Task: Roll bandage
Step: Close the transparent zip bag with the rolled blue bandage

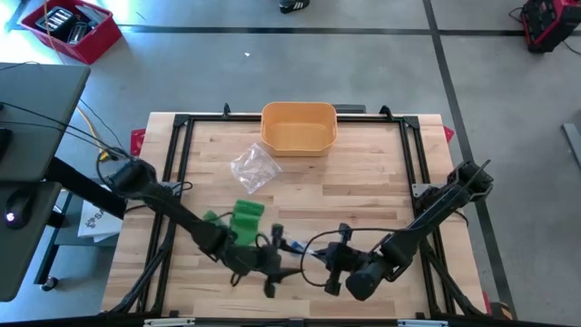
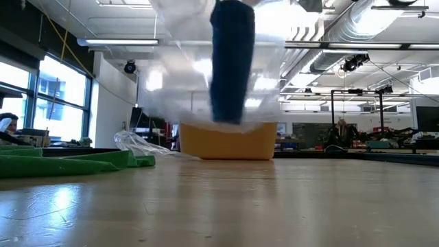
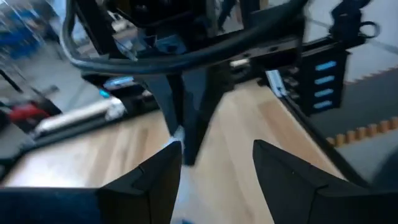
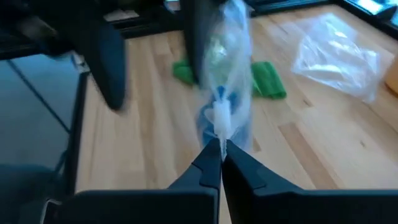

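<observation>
At the front of the worktop (image 1: pixel 363 195), the right gripper (image 4: pixel 216 155) pinches the edge of a clear bag (image 4: pixel 225 74) between shut jaws, the bag hanging just above the wood with a blue roll (image 2: pixel 232 58) inside it. The left gripper (image 3: pixel 214 165) sits close alongside with its jaws half open and nothing between them. A green bandage (image 1: pixel 243 218) lies unrolled and flat on the wood, just beyond the left arm; an empty wrapper (image 1: pixel 253 168) lies further back, near a yellow bin (image 1: pixel 299 127).

The step in hand looks like freeing the blue roll from its bag (the rolling itself has not begun). To do it well, the right gripper's hold should stay at the sealed edge, so the plastic hangs taut and the roll settles at the bottom. The left jaws would best close on the bag's lower part or on the roll through the plastic, not on loose film alone, which would likely slip. A slow pull apart, low over the wood, should keep the roll from dropping far or bouncing off the front edge.
</observation>
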You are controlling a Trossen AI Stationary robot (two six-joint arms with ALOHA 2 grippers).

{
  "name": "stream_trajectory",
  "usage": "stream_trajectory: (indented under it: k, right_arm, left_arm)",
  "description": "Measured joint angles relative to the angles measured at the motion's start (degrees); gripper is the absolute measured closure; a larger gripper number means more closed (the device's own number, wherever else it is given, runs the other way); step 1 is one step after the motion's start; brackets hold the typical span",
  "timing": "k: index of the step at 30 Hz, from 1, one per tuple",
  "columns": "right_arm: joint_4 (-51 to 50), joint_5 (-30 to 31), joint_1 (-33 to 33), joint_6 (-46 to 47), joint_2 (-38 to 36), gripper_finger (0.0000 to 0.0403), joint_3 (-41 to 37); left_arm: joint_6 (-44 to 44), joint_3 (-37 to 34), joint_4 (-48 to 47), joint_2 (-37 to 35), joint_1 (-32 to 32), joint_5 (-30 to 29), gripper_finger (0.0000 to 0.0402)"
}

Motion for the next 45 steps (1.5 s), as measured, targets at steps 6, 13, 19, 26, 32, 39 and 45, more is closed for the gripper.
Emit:
stream_trajectory:
  k: [6,13,19,26,32,39,45]
  right_arm:
    - [0.7,-2.4,-0.3,0.0,0.0,0.0403,0.0]
    - [1.1,-2.1,-0.3,-0.4,0.0,0.0403,0.0]
    - [1.1,-2.4,0.0,-0.4,0.1,0.0403,0.0]
    - [1.0,-2.4,1.0,-0.4,0.1,0.0403,0.0]
    - [0.8,-2.0,1.2,-0.4,0.1,0.0403,0.0]
    - [0.7,-1.9,1.7,-0.5,0.1,0.0403,0.0]
    - [0.8,-2.1,3.0,-4.1,0.5,0.0403,0.0]
  left_arm:
    - [10.7,-0.1,12.0,5.0,-0.1,-0.5,0.0205]
    - [11.9,-0.1,13.2,5.1,-0.4,-6.6,0.0206]
    - [5.9,-0.1,5.7,5.1,1.6,-6.6,0.0206]
    - [2.3,-0.1,0.1,4.6,0.2,-3.6,0.0225]
    - [-1.0,0.0,-0.7,4.3,-1.4,-4.8,0.0267]
    - [-4.8,0.0,-1.3,4.2,-2.5,-6.1,0.0322]
    - [-2.6,0.0,-1.2,4.2,-4.2,-7.1,0.0394]
